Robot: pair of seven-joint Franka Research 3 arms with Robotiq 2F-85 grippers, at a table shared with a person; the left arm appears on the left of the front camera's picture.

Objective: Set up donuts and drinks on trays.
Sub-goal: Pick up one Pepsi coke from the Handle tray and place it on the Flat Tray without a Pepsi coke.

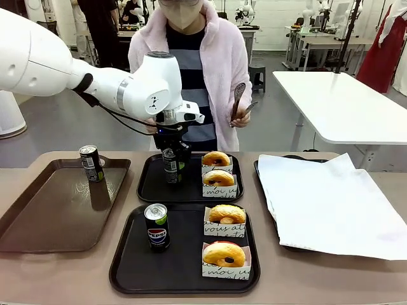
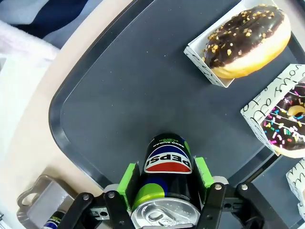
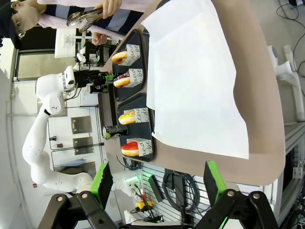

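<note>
Bright, even room light is falling from overhead, casting only soft shadows. A faint sheen is showing on the near black tray [image 1: 127, 267] and the can top [image 2: 164, 217]. The wrist views are bending lines toward their edges; the front view is staying sharp throughout.

Brown tray [image 1: 38, 219], left on table. White paper sheet [image 1: 331, 203] right, covering what looks like another dark tray. Metal tongs [image 1: 238, 98] far side.

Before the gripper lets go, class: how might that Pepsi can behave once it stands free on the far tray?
The Pepsi can is tall and slim, so a nudge would probably tip it. Its round body would likely roll. The left gripper grips its smooth, possibly slippery sides.
</note>
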